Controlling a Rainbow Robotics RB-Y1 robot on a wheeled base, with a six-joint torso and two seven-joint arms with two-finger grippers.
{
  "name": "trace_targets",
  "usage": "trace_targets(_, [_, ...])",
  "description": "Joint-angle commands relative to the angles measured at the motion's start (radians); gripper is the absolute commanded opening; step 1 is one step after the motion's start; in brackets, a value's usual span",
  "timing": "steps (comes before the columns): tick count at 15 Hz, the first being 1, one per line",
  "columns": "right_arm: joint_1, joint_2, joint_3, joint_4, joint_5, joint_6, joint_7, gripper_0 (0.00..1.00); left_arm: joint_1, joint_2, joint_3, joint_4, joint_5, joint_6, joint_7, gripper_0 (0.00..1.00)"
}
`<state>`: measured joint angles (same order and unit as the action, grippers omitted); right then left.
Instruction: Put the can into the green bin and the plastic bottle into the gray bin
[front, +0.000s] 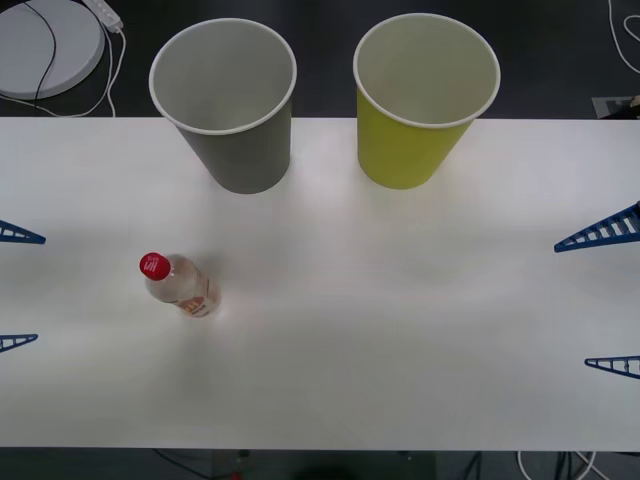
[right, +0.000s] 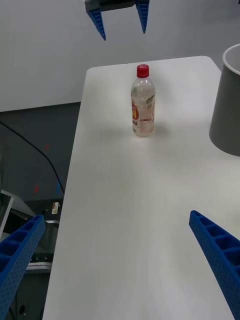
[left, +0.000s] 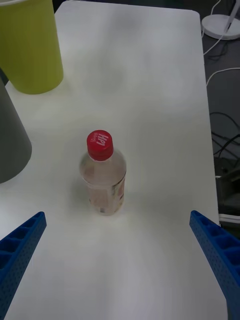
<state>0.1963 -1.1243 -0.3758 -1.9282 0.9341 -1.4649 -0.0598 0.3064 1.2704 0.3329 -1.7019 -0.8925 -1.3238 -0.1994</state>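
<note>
The plastic bottle (front: 182, 285) (right: 143, 107) (left: 103, 175) stands upright on the white table, left of centre, with a red cap and an orange-red label. Behind it at the far edge stand the gray bin (front: 250, 155) (right: 227, 105) (left: 10, 140) and, to its right, the green bin (front: 405, 150) (left: 30, 50). My left gripper (front: 40, 289) (left: 117, 215) (right: 124, 34) hovers open at the table's left side, facing the bottle. Over at the right side, my right gripper (front: 571, 306) (right: 117, 216) is open and far from the bottle. The can is out of view.
A white round base (front: 45, 45) (left: 222, 25) with cables lies on the dark floor beyond the table's far left corner. More cables run along the floor on the right (front: 625, 30). Bare table (front: 400, 320) stretches between the bottle and my right gripper.
</note>
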Motion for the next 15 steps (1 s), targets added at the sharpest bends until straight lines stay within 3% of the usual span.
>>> trace_targets(1, [0.000,0.000,0.000,0.000,0.000,0.000,0.000,1.00,-0.001,-0.045,-0.028,0.045,0.012,-0.020,-0.044,1.00])
trace_targets(3, [0.000,0.000,0.000,0.000,0.000,0.000,0.000,1.00,-0.010,-0.069,-0.081,0.103,0.060,-0.018,-0.078,1.00])
trace_targets(8, [0.000,0.000,0.000,0.000,0.000,0.000,0.000,1.00,-0.041,-0.146,-0.132,0.185,0.067,-0.014,-0.092,1.00])
trace_targets(15, [0.000,0.000,0.000,0.000,0.000,0.000,0.000,1.00,-0.052,-0.258,-0.138,0.192,-0.029,0.046,-0.161,1.00])
